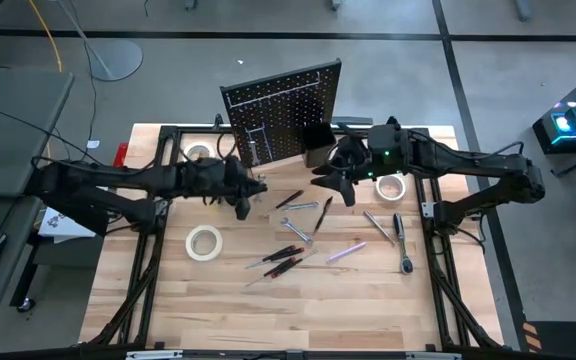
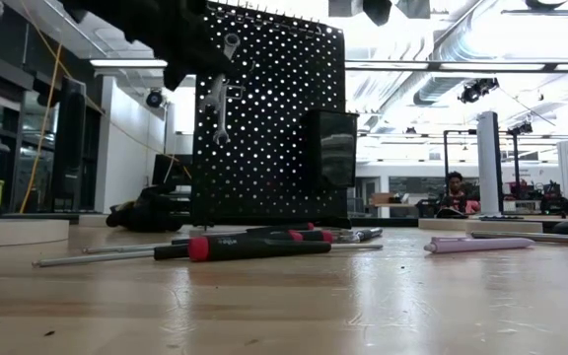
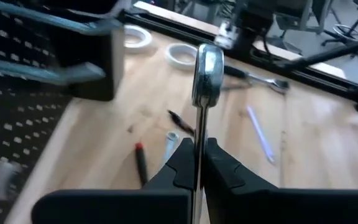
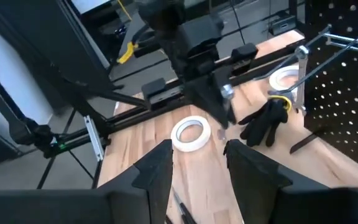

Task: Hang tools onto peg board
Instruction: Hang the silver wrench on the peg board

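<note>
The peg board [image 1: 283,108] stands upright at the table's far middle, with a black bin [image 1: 316,140] on its front. My left gripper [image 1: 248,195] hovers in front of the board's left part, shut on a silver wrench [image 3: 207,68]. My right gripper [image 4: 197,163] hangs open in front of the bin [image 1: 336,180], with nothing between its fingers. Loose tools lie flat on the table: screwdrivers [image 1: 283,257], a purple one [image 1: 346,252], a ratchet [image 1: 401,240], wrenches [image 1: 303,205] and a white tape roll [image 1: 204,242]. In the low view a silver wrench [image 2: 223,94] shows before the board; I cannot tell whether it is the held one. My left gripper pinches the wrench's shaft [image 3: 199,134] between its two fingers. The wrench stands edge-on and sticks out ahead of the fingertips, with one head [image 3: 208,59] at the far end. The fingers slant slightly downward, pointing toward the table's right. The wrench is lifted clear of the table.
Two more tape rolls lie near the board, one at the far left [image 1: 200,152] and one at the right [image 1: 392,186]. A black item [image 4: 263,121] lies by the board's left foot. Bare wood lies along the table's near edge [image 1: 288,315].
</note>
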Tool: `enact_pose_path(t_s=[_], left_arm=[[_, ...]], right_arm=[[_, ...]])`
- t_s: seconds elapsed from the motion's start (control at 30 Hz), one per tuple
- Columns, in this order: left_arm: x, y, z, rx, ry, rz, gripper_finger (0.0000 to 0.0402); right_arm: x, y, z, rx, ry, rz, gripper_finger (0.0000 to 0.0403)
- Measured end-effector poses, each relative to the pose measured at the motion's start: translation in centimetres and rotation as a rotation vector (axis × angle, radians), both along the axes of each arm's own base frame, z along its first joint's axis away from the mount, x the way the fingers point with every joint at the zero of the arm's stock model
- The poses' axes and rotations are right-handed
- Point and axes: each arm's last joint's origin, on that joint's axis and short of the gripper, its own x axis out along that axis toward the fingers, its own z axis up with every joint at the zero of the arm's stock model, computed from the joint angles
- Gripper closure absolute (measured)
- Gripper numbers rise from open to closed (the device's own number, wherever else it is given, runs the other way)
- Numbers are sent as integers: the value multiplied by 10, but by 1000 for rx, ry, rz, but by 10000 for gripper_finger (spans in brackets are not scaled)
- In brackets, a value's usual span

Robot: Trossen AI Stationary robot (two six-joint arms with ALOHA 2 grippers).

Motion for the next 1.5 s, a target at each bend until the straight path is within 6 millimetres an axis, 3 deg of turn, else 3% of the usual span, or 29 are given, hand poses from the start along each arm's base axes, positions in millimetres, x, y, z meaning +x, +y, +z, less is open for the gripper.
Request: enact_pose_path(t_s=[0.13, 0.73, 0.93, 1.2, 1.33, 1.5], left_arm=[[-1, 14, 0, 3, 2, 37, 401], [-10, 41, -4, 43, 57, 129, 399], [-14, 51, -5, 102, 91, 295, 350], [-21, 52, -4, 97, 125, 309, 270], [-36, 45, -6, -13, 195, 267, 240], [-50, 20, -20, -198, 302, 196, 226]], right_arm=[[-1, 0, 0, 10, 3, -7, 258], [-1, 0, 0, 3, 3, -16, 258], [-1, 0, 0, 6, 3, -16, 258], [-1, 0, 0, 7, 4, -17, 258], [-1, 0, 0, 17, 6, -20, 258], [-3, 0, -5, 37, 68, -20, 258]])
